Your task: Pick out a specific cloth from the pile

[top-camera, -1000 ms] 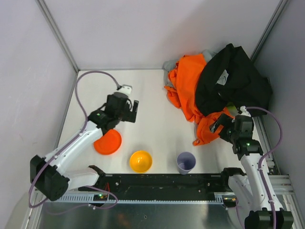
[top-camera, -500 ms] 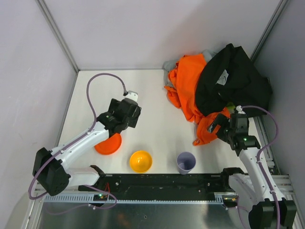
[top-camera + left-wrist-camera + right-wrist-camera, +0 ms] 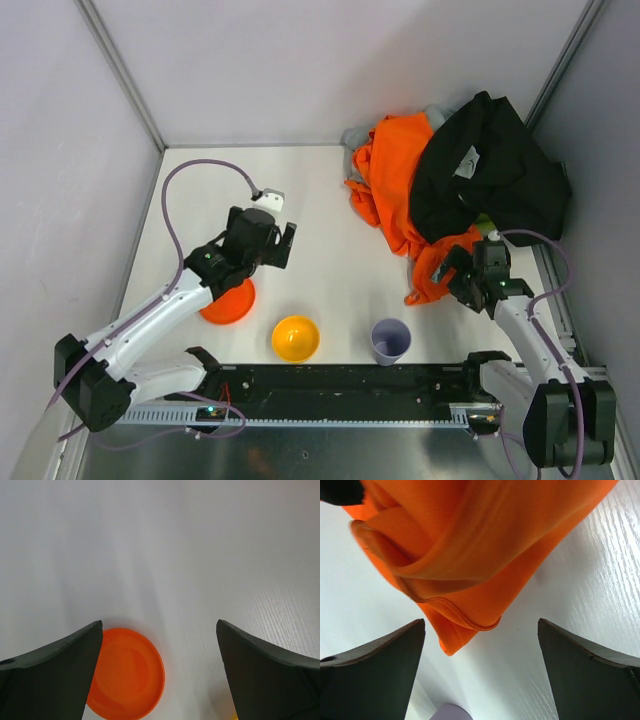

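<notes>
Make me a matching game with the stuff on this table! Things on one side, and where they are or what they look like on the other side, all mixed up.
Things:
1. plate
2. bowl
3. cup
4. black garment

Clues:
A. lying on the orange garment
B. partly under the left arm
C. between the plate and the cup
D. lilac, standing upright

Pairs: 1-B, 2-C, 3-D, 4-A.
</notes>
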You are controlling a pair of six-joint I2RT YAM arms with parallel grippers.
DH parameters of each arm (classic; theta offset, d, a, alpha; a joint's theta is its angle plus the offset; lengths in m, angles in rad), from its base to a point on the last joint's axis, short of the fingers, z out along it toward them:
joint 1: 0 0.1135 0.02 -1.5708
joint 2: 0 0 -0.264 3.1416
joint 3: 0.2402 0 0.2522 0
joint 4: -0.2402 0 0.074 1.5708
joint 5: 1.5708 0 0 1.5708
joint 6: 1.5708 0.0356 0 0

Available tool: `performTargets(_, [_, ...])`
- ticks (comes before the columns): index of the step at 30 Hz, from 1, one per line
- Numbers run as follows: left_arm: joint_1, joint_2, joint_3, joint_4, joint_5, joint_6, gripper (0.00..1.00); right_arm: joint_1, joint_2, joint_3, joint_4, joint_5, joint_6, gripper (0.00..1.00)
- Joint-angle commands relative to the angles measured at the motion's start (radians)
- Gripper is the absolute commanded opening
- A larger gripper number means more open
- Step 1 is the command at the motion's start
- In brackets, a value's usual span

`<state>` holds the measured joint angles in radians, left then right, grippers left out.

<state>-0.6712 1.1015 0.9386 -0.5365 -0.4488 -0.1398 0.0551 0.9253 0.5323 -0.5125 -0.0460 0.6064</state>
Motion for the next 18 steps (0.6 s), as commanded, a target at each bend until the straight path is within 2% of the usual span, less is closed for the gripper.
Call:
performTargets(1, [0.000, -0.037, -0.014, 0.043, 0.011, -0.005, 1.00, -0.006, 0.041, -0.037, 0.082, -0.009, 0.061, 0.99])
performTargets(13, [0.006, -0.077, -0.027, 0.054, -0.008, -0.013, 1.00, -0.019, 0.190, -0.049, 0.204, -0.063, 0.070, 0.99])
performTargets(18, [0.007, -0.104, -0.037, 0.059, -0.003, -0.019, 1.00, -0.020, 0.241, -0.058, 0.252, -0.092, 0.060, 0.89])
